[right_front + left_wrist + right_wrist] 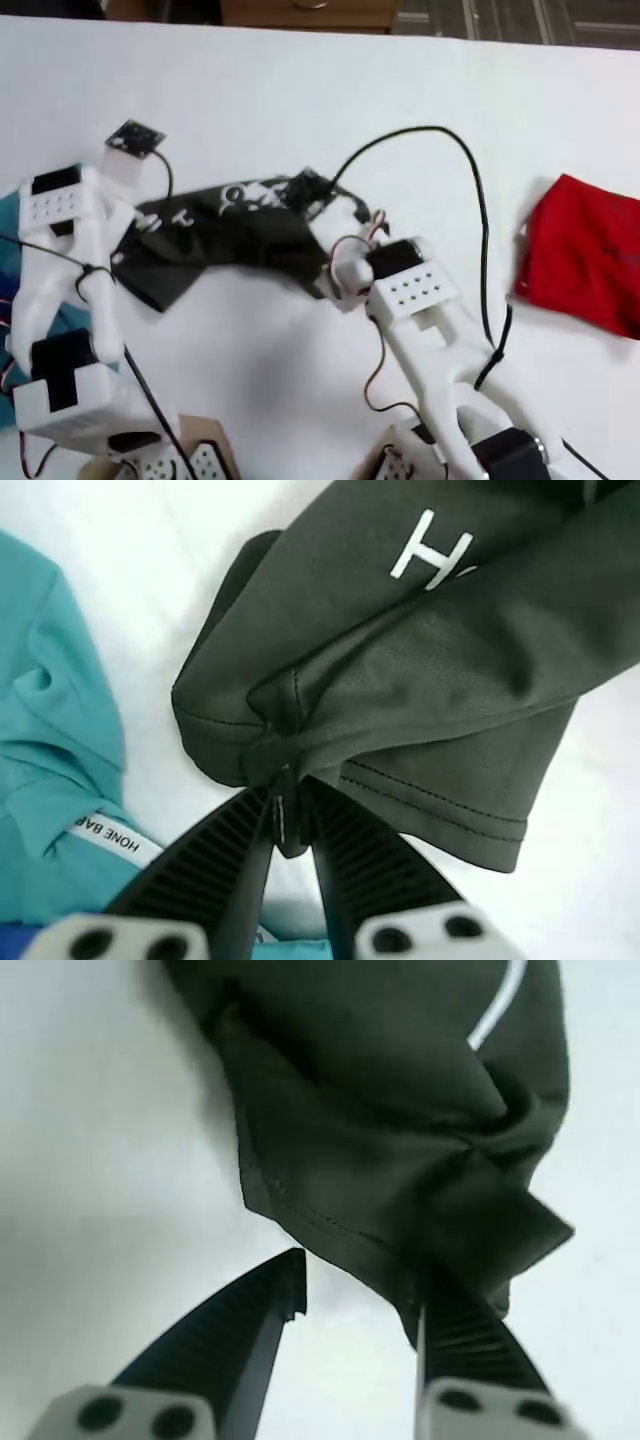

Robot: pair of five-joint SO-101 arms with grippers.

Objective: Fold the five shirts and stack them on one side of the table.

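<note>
A black shirt (230, 232) with white print lies bunched across the middle of the table. My left gripper (285, 815) is shut on a pinched fold at the shirt's hem (400, 690), at the shirt's left end (140, 225) in the high view. At the shirt's right end is my right gripper (318, 250). It stands open (360, 1295), with a stitched edge of the black shirt (380, 1130) draped onto one finger (455, 1330) and the other finger (250, 1320) over bare table. A red shirt (585, 255) lies folded at the right.
A teal shirt (55, 720) lies beside the left gripper, by the table's left edge (10, 250). A black cable (470, 170) loops over the table between the right arm and the red shirt. White table (300, 90) stretches behind the shirts.
</note>
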